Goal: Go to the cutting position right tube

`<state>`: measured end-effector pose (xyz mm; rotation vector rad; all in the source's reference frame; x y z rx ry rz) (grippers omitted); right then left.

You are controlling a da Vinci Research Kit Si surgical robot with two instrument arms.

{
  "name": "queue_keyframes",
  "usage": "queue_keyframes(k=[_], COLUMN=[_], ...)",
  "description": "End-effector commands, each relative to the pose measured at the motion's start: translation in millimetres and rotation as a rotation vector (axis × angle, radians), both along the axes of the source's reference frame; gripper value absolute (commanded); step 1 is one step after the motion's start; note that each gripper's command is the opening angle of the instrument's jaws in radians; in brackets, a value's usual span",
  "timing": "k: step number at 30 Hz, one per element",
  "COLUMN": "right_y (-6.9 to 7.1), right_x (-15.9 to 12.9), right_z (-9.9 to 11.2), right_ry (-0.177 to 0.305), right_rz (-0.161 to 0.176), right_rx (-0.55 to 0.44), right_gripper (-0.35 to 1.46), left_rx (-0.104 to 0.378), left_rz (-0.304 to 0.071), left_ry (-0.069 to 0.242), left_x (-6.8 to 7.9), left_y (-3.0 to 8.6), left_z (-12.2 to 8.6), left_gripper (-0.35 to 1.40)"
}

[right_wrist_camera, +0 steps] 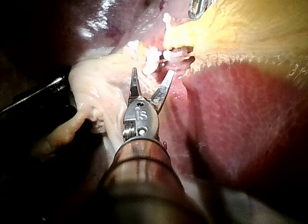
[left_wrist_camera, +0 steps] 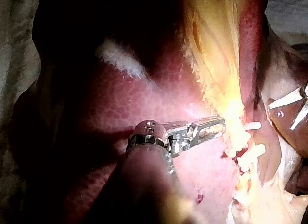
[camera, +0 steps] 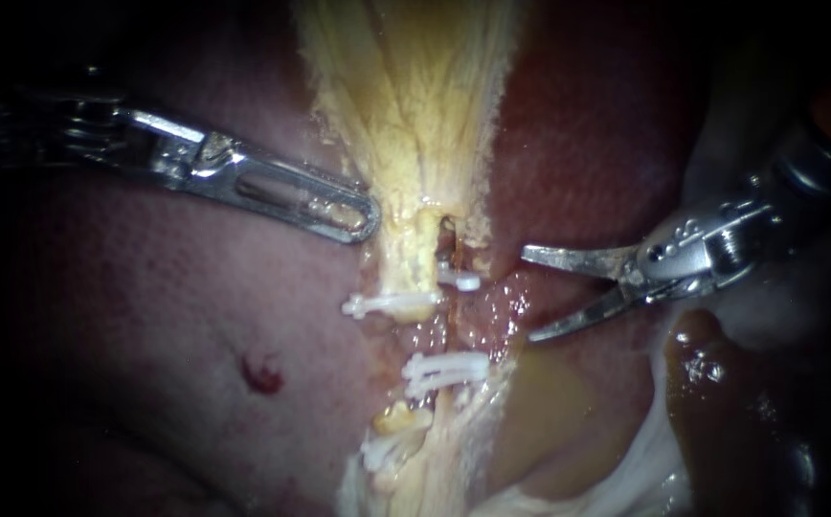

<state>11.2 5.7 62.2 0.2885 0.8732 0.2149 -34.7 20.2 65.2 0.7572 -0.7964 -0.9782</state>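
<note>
Right of the right tube, in the endoscope view, my right instrument holds its blades spread, clear of it. Left wrist view: my left instrument, jaws pressed together, touches yellow tissue. Right wrist view: white clips lie just ahead of the spread blades.

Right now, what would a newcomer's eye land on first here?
The white clips across the pale tubes in the middle stand out first. Just right of them, the right instrument holds its jaws wide open, gripping nothing. Opposite, the left instrument reaches the yellow fan of tissue.
</note>
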Motion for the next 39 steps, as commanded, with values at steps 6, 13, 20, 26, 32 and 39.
queue_keyframes(k=[6,13,20,26,32,39], right_y=[0.0,-0.1,-1.0,-3.3,-4.9,-4.2], right_x=[0.0,0.0,0.5,2.0,3.3,4.2], right_z=[0.0,0.1,0.7,2.8,5.7,8.8], right_ry=[0.002,0.005,0.034,0.057,0.026,0.015], right_rz=[-0.003,-0.006,-0.046,-0.086,-0.096,-0.075], right_rx=[0.002,0.005,0.034,0.111,0.172,0.218], right_gripper=[1.44,1.44,1.44,1.44,1.44,1.44], left_rx=[0.005,-0.007,-0.008,-0.008,-0.008,-0.009], left_rz=[-0.007,-0.039,-0.043,-0.043,-0.044,-0.044], left_ry=[0.001,0.015,0.014,0.014,0.014,0.015], left_x=[2.9,6.7,6.2,6.2,6.1,6.0], left_y=[1.0,2.1,2.2,2.2,2.2,2.2], left_z=[-2.1,-4.3,-4.3,-4.3,-4.2,-4.2], left_gripper=[-0.35,-0.35,-0.35,-0.35,-0.35,-0.35])
